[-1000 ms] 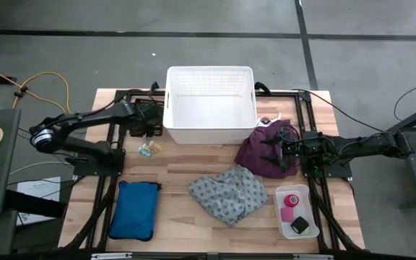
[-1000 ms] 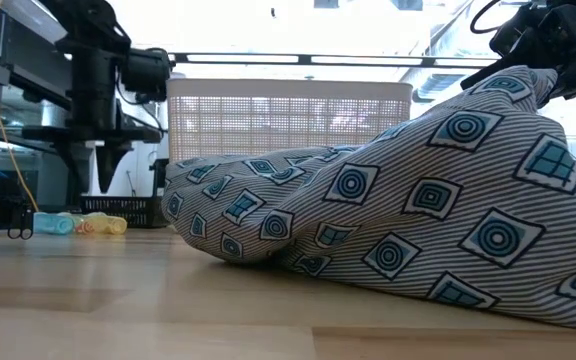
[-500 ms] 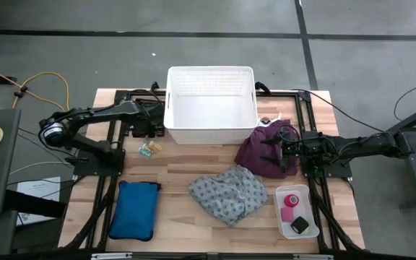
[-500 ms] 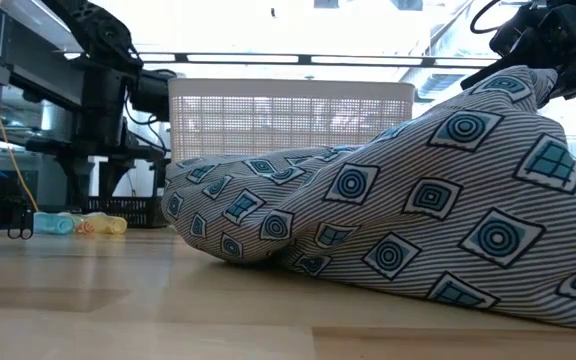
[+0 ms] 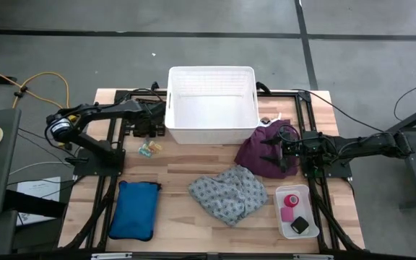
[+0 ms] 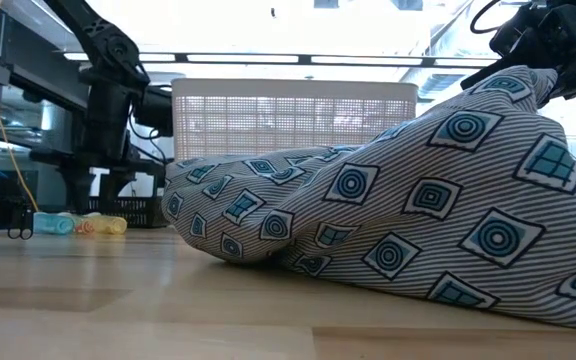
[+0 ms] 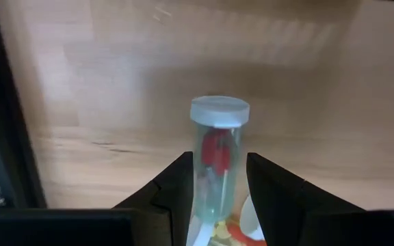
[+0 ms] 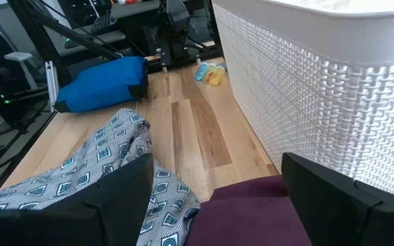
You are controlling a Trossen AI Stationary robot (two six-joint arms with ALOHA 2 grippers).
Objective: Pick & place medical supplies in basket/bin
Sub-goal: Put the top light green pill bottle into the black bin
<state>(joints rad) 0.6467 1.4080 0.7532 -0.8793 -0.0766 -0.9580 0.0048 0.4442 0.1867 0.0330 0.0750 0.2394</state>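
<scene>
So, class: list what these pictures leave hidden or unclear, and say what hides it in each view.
- Low view: the grey cloth blocks the tray, tape and purple cloth.
- High view: the left hand is too dark to make out beside the basket.
- Left wrist view: the bottle has its base cut off between the fingers.

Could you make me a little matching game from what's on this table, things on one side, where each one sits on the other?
Things:
1. pink tape roll
2. small clear bottle
3. purple cloth
4. blue pouch

Places:
a. under the right gripper
b. between the left gripper fingers
c. the table's front left
d. in the small clear tray

Pairs: 1-d, 2-b, 3-a, 4-c
</scene>
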